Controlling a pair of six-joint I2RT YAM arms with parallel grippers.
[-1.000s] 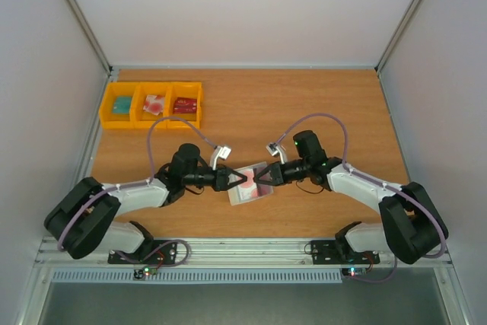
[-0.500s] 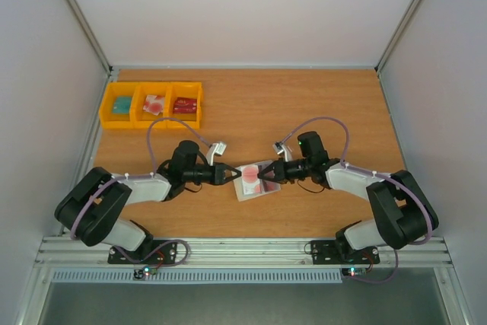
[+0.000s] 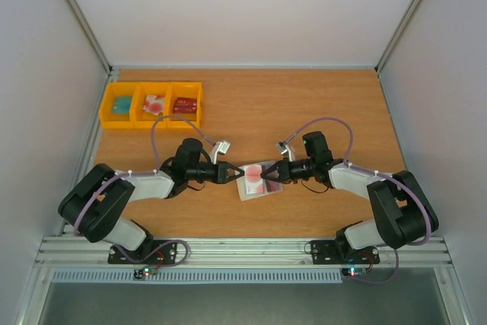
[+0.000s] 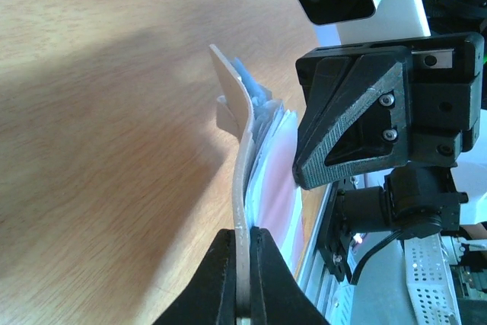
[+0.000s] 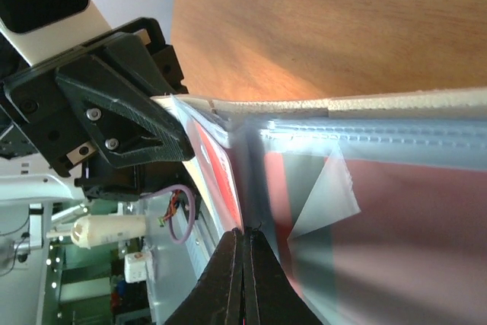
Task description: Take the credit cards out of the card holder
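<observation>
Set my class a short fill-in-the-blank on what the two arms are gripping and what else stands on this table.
1. The left end effector and the right end effector are both shut on the ____.
2. Whitish-pink credit cards with ____ round marks show in its pockets.
3. The yellow bins form a row of ____ compartments.
4. That row stands near the table's far ____ corner.

Missing words: card holder; red; three; left.
</observation>
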